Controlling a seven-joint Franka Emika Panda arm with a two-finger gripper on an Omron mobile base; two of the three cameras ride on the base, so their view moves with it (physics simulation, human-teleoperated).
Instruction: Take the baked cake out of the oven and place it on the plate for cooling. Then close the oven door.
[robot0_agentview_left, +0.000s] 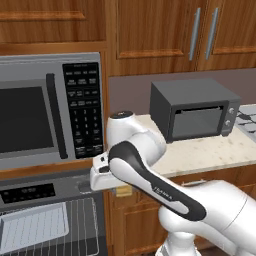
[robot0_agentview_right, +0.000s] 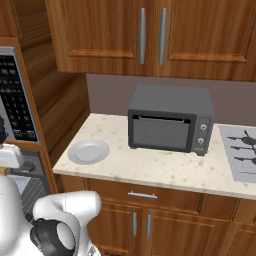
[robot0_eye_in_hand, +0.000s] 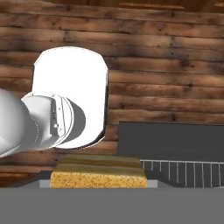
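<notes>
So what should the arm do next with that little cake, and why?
Probably carry the cake over to the plate on the counter. The cake sits right in front of the claw, apparently held and already outside the oven, and the plate has nothing on it.

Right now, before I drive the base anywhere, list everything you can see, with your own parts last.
cake: one, golden-brown, close before the hand camera, between the jaws
oven: one, grey steel, open, wire racks showing, below the microwave
plate: one, pale grey-white, bare, left end of the counter
microwave: one, grey with black keypad, above the oven
toaster oven: one, dark grey, on the counter
counter: one, speckled beige
stovetop: one, grey, right end of the counter
cabinets: several, brown wood
gripper: one, white, shut on the cake
</notes>
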